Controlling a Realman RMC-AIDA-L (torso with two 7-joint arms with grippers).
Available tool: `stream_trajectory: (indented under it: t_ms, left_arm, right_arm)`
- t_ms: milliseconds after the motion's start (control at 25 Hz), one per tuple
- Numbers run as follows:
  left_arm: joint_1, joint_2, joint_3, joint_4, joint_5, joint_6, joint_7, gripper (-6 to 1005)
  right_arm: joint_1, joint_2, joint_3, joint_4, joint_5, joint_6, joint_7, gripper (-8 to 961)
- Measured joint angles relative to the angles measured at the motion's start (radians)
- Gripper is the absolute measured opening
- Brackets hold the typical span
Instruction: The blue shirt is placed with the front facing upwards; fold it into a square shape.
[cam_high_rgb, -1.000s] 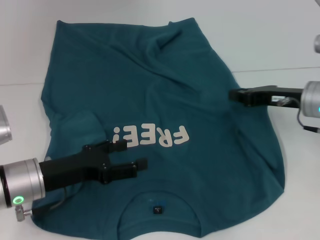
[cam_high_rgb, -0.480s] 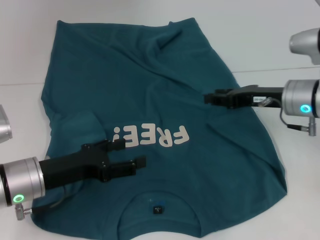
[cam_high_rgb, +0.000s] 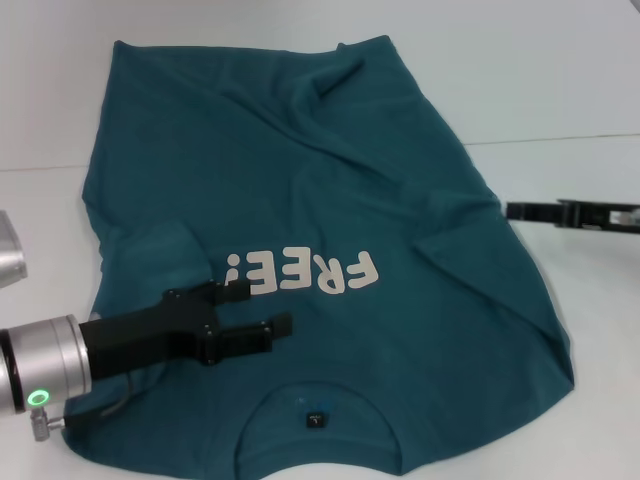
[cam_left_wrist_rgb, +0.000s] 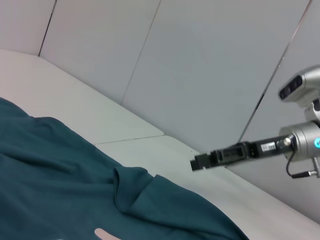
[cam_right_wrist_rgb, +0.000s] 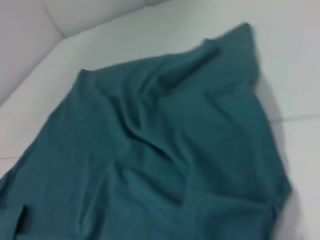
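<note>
The blue shirt (cam_high_rgb: 330, 180) lies spread on the white table, front up, collar and label (cam_high_rgb: 316, 418) nearest me. Its white "FREE!" letters (cam_high_rgb: 320, 272) read upside down. The right sleeve (cam_high_rgb: 455, 225) is folded inward onto the body. My left gripper (cam_high_rgb: 268, 305) is open and hovers over the chest just left of the letters, nothing between its fingers. My right gripper (cam_high_rgb: 512, 210) is off the cloth, just past the shirt's right edge; the left wrist view shows the right gripper (cam_left_wrist_rgb: 196, 162) above bare table. The right wrist view shows the wrinkled shirt (cam_right_wrist_rgb: 165, 150) with table and wall around it.
The white table (cam_high_rgb: 560, 80) extends bare to the right and behind the shirt, with a seam line (cam_high_rgb: 560, 138) across it. Grey wall panels (cam_left_wrist_rgb: 200, 65) stand behind the table. The shirt's hem end is creased and bunched (cam_high_rgb: 340, 75).
The right gripper moved left over the shirt, carrying the right sleeve inward, then pulled back to the right off the cloth. The left gripper has stayed put.
</note>
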Motion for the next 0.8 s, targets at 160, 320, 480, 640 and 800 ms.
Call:
stream_trajectory:
  t_ms: [160, 320, 480, 640, 800]
  left_arm:
    - [0.000, 0.000, 0.001, 0.000, 0.000, 0.000, 0.000, 949]
    - [0.000, 0.000, 0.001, 0.000, 0.000, 0.000, 0.000, 950]
    - [0.002, 0.000, 0.001, 0.000, 0.000, 0.000, 0.000, 950]
    - [0.002, 0.000, 0.000, -0.002, 0.000, 0.000, 0.000, 949]
    - [0.003, 0.000, 0.000, -0.009, 0.000, 0.000, 0.000, 949]
  right_arm:
    - [-0.020, -0.010, -0.002, 0.016, -0.001, -0.026, 0.019, 718]
    - [-0.032, -0.008, 0.000, 0.017, -0.018, -0.039, 0.024, 712]
    - [-0.031, -0.001, 0.002, 0.030, -0.047, -0.035, 0.025, 701]
    - [-0.020, 0.003, 0.002, 0.050, -0.048, -0.026, 0.020, 688]
    - [-0.010, 0.011, 0.002, 0.050, -0.049, -0.026, 0.014, 679]
